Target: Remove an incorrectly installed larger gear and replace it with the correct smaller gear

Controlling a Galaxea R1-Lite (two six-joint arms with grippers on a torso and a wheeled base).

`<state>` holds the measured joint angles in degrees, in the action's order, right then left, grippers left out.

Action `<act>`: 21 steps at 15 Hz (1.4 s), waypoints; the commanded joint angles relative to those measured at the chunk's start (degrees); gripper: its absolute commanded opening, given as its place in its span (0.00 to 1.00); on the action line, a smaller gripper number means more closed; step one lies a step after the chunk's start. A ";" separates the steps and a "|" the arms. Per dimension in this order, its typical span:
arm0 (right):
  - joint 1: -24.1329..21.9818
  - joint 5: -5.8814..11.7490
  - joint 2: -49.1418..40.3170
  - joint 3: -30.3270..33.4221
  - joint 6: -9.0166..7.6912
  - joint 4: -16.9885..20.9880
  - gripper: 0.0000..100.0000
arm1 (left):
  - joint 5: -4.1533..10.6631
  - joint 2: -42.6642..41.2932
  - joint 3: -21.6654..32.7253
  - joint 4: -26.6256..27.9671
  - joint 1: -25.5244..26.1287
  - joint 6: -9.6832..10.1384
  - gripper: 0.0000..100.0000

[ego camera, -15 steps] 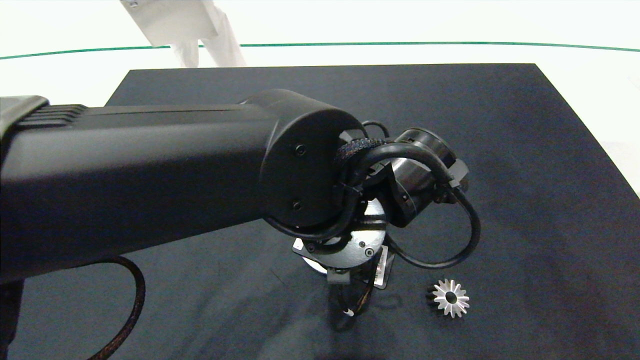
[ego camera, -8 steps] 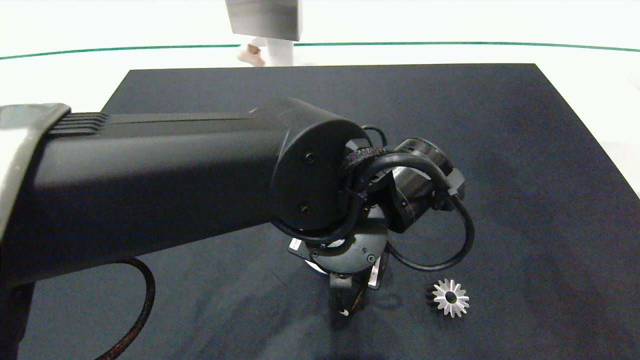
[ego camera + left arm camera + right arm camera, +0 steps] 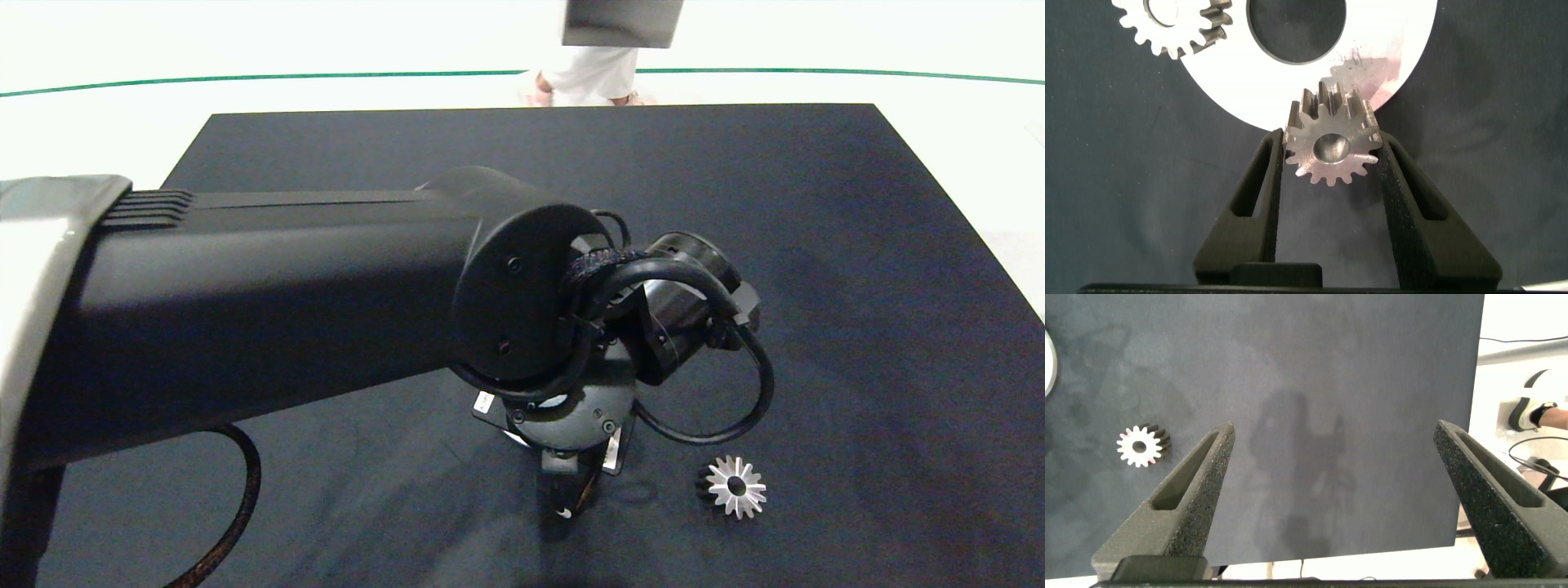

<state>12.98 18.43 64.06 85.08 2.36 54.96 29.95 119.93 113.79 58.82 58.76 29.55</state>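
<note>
My left gripper [image 3: 1333, 140] is shut on the smaller gear [image 3: 1333, 149], a silver one with short blunt teeth and a round bore. It holds the gear over the rim of a white round plate [image 3: 1396, 49] that has a dark centre hole. The larger gear [image 3: 735, 487], spiky and star-like, lies flat on the black mat to the right of the left arm [image 3: 326, 302]; it also shows as the larger gear [image 3: 1141, 446] in the right wrist view. In the head view the left wrist hides its fingers. My right gripper [image 3: 1335, 429] hangs open over bare mat.
Another small gear [image 3: 1176, 20] sits on the white plate. The black mat [image 3: 816, 245] covers the table, and the white floor [image 3: 1523, 457] shows beyond it. A person's legs [image 3: 596, 82] stand past the far edge.
The left arm has shifted slightly right and lower. The person beyond the table has walked to the right. The larger gear has not moved.
</note>
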 commanded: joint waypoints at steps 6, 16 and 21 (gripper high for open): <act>0.02 0.11 0.19 0.00 0.01 0.33 1.00 | 0.19 0.30 -0.14 0.42 0.13 0.60 0.00; 0.02 -0.06 0.27 0.00 0.01 0.33 1.00 | 0.19 1.80 0.38 0.33 0.30 0.60 0.00; 0.02 -0.15 0.19 0.00 0.01 0.33 1.00 | 0.19 2.24 0.47 0.24 0.30 0.51 1.00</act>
<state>12.98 18.16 64.20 85.05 2.34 54.98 29.98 121.92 114.31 58.73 59.04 29.88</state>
